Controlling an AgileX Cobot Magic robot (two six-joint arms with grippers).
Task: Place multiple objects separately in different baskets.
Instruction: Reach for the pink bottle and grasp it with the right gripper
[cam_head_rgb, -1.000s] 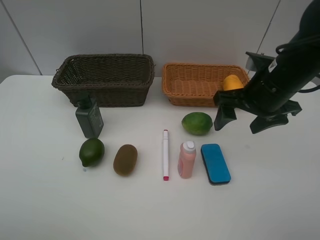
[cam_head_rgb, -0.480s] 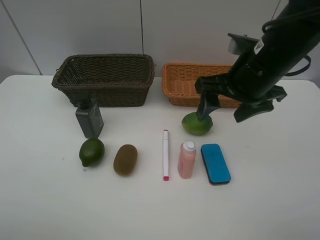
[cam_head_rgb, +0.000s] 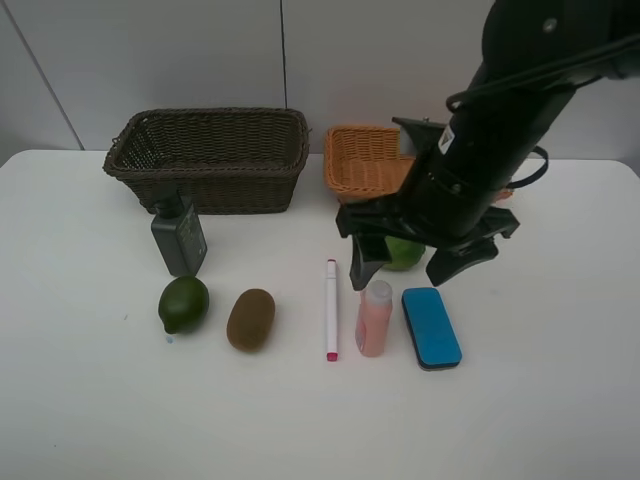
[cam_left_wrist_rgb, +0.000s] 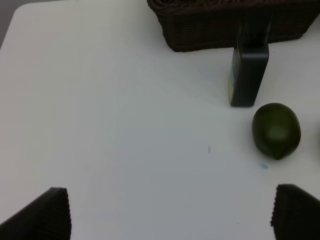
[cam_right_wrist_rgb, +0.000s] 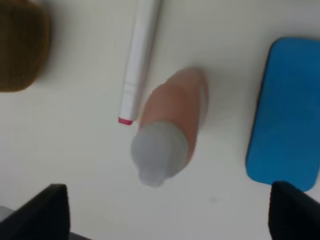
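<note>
While the right gripper (cam_head_rgb: 405, 268) hangs with its jaws spread wide and nothing in them, the pink bottle (cam_right_wrist_rgb: 172, 117) sits on the table (cam_head_rgb: 100, 420) below, between the two fingers and touched by neither. The white-pink marker (cam_right_wrist_rgb: 141, 55) is just beside it on one side and the blue eraser (cam_right_wrist_rgb: 284, 135) on the other. The left gripper (cam_left_wrist_rgb: 172, 215) is equally wide and empty, with a green round fruit (cam_left_wrist_rgb: 276, 130) and the dark green bottle (cam_left_wrist_rgb: 249, 75) off toward one finger.

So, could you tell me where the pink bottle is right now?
In the high view the pink bottle sits right of centre, between the marker and the blue eraser, with the open right hand above it.
</note>
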